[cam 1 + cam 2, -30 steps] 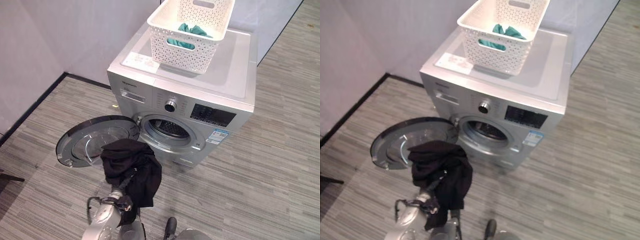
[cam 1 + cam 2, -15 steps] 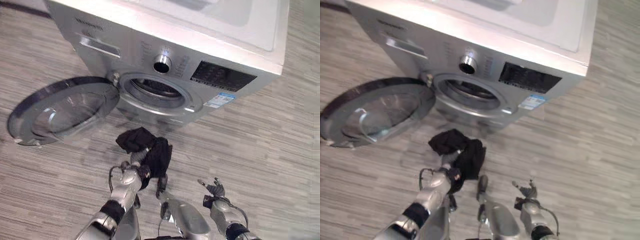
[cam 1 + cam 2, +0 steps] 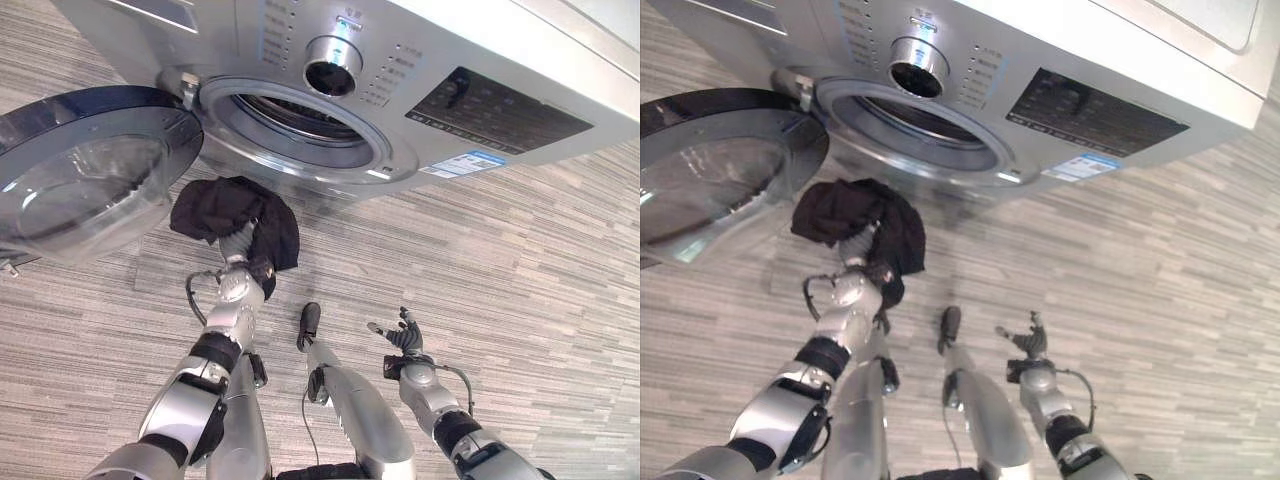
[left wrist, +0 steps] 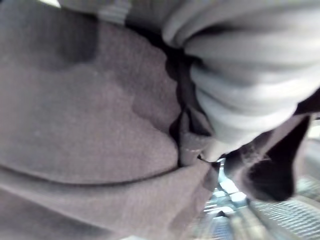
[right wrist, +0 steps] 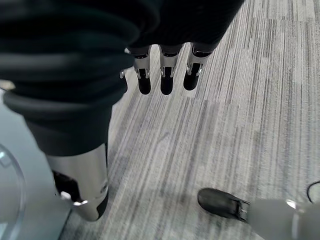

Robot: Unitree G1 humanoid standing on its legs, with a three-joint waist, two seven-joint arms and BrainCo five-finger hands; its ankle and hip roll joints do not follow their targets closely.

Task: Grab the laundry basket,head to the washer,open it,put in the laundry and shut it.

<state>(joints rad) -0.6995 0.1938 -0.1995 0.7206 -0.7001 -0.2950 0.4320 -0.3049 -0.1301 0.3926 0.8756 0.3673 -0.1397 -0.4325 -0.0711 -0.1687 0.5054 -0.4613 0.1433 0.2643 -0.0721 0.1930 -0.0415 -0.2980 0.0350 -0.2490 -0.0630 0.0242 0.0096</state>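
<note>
A black garment (image 3: 232,215) is held bunched by the left hand (image 3: 241,262), fingers hidden in cloth, just near of the open washer (image 3: 300,128) and right of its door (image 3: 85,170). The right hand (image 3: 402,336) is held loosely open, empty. The cloth is judged light, limp, best gripped mid-bunch.

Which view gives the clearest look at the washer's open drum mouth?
The left eye view: the drum opening sits whole, beside the open door. The right eye view shows nearly the same. The left wrist view shows mostly the dark garment.
</note>
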